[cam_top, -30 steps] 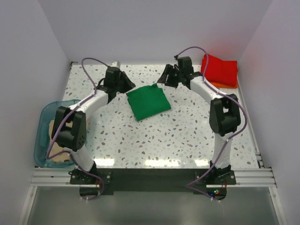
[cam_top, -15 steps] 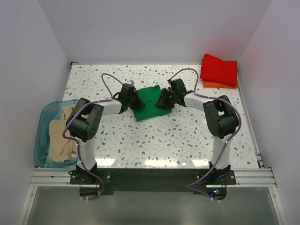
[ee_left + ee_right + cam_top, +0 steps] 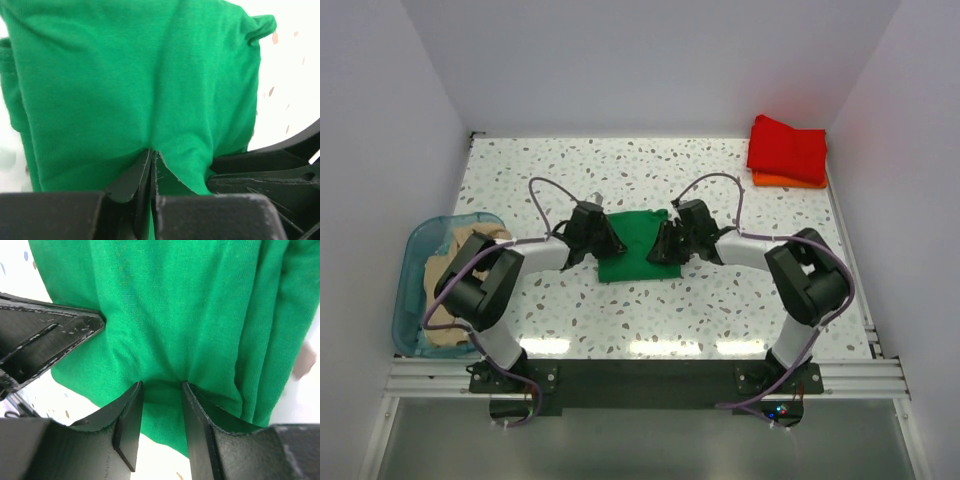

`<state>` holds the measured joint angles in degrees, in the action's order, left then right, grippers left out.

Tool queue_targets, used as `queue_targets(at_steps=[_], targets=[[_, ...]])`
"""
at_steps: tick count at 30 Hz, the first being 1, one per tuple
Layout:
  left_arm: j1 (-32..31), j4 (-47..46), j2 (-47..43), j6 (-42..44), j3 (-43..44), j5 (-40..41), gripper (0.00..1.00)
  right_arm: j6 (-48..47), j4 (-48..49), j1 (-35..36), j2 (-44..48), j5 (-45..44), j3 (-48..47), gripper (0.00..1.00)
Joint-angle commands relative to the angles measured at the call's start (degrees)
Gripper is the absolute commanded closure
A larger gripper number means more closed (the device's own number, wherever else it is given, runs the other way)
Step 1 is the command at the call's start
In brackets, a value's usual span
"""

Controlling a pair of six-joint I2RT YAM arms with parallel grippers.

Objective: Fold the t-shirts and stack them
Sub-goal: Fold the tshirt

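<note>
A folded bright green t-shirt (image 3: pixel 632 247) lies mid-table between my two grippers. My left gripper (image 3: pixel 604 243) is shut on its left edge; in the left wrist view the cloth (image 3: pixel 135 85) puckers into the closed fingertips of the gripper (image 3: pixel 151 153). My right gripper (image 3: pixel 666 243) is part open over the right edge, with green cloth (image 3: pixel 170 315) lying between the fingers of the gripper (image 3: pixel 161 388). A folded red t-shirt (image 3: pixel 788 148) lies on an orange one (image 3: pixel 790 181) at the far right corner. A beige t-shirt (image 3: pixel 448 295) sits crumpled in the bin.
A translucent teal bin (image 3: pixel 412 262) stands off the table's left edge. White walls close in the left, back and right sides. The right gripper's body (image 3: pixel 272 170) shows in the left wrist view, and the left gripper's body (image 3: pixel 40 340) in the right wrist view.
Both grippers came down from the far side onto the green t-shirt but only the left one is shut. The shirt has shifted slightly toward the near edge.
</note>
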<state>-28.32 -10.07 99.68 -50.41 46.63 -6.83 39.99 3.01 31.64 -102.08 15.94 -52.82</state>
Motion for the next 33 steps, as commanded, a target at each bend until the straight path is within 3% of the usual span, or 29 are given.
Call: queue_targets(at_steps=[1, 7, 14, 22, 33], targets=[[-0.6, 2.85, -5.89, 1.45, -0.32, 1.47, 0.93, -0.7, -4.4, 0.44, 3.64, -0.91, 1.23, 0.57], [-0.78, 5.32, -11.26, 2.34, 1.88, -0.72, 0.89, -0.7, -8.37, -2.53, 6.81, -0.39, -4.57, 0.54], [-5.34, 2.43, -12.4, -0.47, -1.62, -1.96, 0.99, 1.32, -5.38, -5.36, -2.41, 4.27, -13.44, 0.57], [-8.95, -1.01, -5.38, -1.79, -4.0, -0.99, 1.0, 2.2, -4.32, -7.81, -14.36, 7.69, -21.45, 0.72], [-10.36, -2.94, 0.25, -2.85, -6.64, -0.2, 1.0, 10.63, 6.57, -17.66, -21.4, 23.16, -22.41, 0.71]])
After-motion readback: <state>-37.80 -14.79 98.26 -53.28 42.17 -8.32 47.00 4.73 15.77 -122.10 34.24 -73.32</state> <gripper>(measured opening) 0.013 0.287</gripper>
